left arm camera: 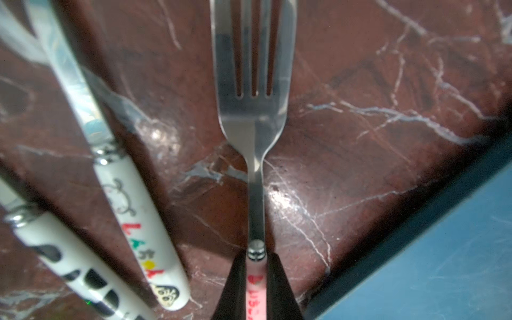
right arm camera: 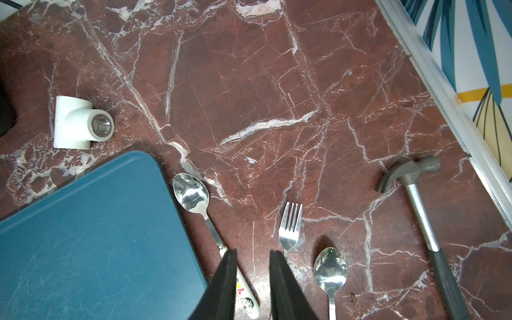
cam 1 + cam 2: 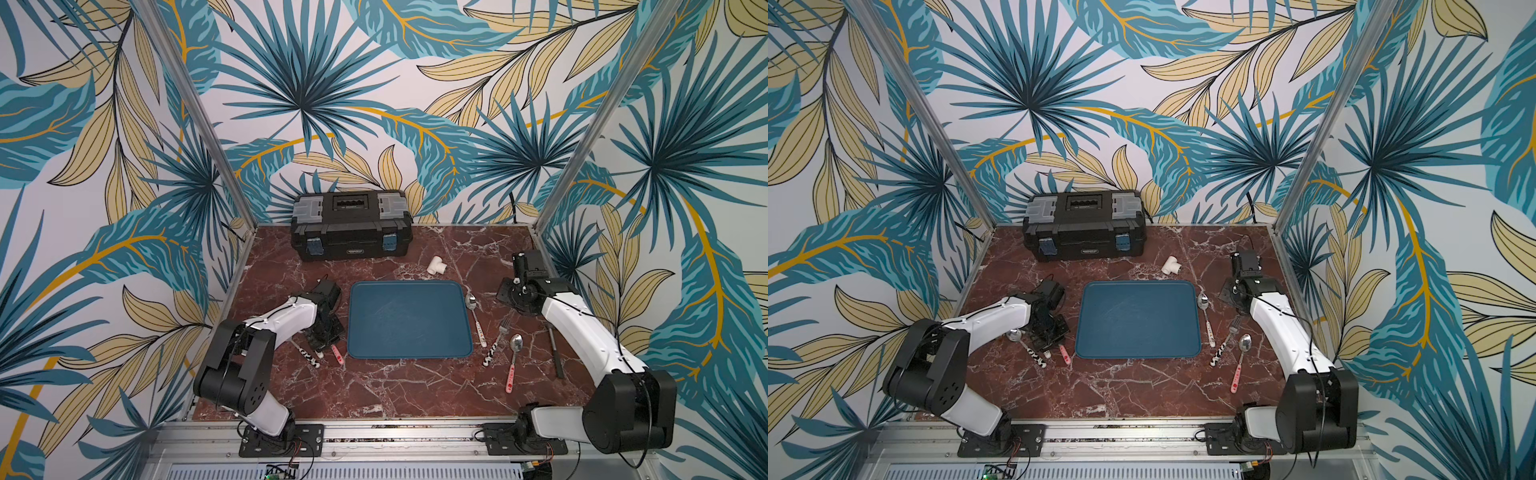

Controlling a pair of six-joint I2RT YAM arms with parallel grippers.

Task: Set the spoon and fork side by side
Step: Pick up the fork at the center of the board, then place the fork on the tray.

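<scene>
your left gripper [image 1: 256, 279] pinches the pink-handled fork [image 1: 253, 116] at the blue tray's [image 3: 409, 320] nine o'clock | pink-handled spoon [image 3: 514, 357] lies at the tray's four o'clock | your right gripper [image 2: 252, 266] hovers slightly parted, holding nothing

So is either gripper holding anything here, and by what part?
The left gripper is shut on the pink fork, at the top of its handle. The right gripper holds nothing.
</scene>
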